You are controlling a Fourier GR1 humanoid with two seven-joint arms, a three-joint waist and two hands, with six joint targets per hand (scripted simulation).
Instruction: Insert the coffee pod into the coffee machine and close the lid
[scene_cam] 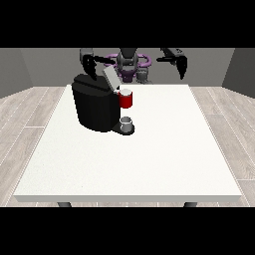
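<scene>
**Lid up, both robot hands raised**

Your robot hand at the view's left [89, 65] hangs just above the coffee machine [94, 107], fingers relaxed, holding nothing. The robot hand at the view's right [181, 66] is likewise relaxed and well apart. The lid [111, 78] stands tilted open. A grey cup [126, 122] sits under the red head on the machine's black tray. You cannot make out the pod.

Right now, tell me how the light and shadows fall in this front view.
In the front view the light is soft and even: the white table shows no glare, the black coffee machine is too dark to show surface detail, and its black tray sits around the small cup at its base.
</scene>
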